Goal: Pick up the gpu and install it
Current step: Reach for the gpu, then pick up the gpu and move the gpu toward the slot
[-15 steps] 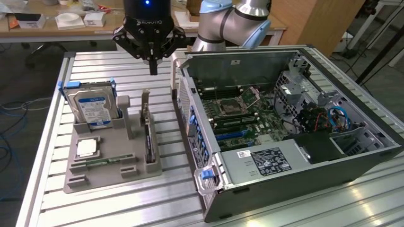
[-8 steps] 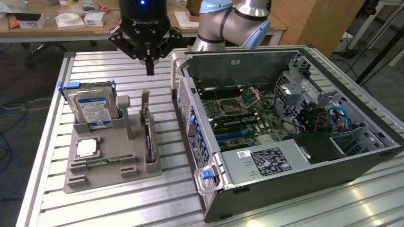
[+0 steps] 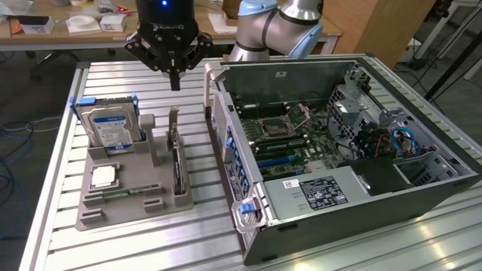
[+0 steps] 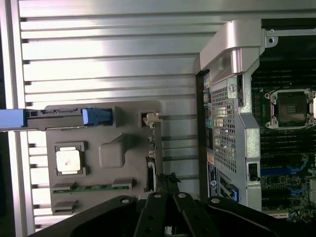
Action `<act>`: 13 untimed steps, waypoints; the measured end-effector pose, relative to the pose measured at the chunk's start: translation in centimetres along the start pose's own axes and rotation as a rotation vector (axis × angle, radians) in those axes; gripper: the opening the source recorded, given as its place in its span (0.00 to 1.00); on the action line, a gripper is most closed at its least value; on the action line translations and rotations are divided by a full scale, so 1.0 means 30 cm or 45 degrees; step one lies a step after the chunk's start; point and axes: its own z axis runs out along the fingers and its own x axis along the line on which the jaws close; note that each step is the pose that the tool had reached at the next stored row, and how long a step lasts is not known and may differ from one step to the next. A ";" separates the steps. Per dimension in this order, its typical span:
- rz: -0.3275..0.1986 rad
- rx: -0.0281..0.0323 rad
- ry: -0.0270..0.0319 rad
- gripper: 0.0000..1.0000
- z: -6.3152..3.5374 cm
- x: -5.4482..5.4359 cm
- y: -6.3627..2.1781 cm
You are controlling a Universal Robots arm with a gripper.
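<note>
Slatted aluminium table carries a grey holder tray, and the gpu stands on edge in the slot along the tray's edge nearest the open computer case, silver bracket at its far end. Above that bracket end, clear of the card, hangs the gripper, jaws pressed together and empty. A hard drive stands upright at the tray's opposite far corner, with a processor lying flat and a memory stick standing on its long edge nearer the tray's front edge.
</note>
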 end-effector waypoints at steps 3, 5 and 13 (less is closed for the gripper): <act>0.000 0.0000 -0.0001 0.11 0.000 0.000 0.000; 0.000 0.0000 0.0000 0.11 0.000 0.000 0.000; 0.000 0.0000 0.0001 0.11 0.000 0.000 0.000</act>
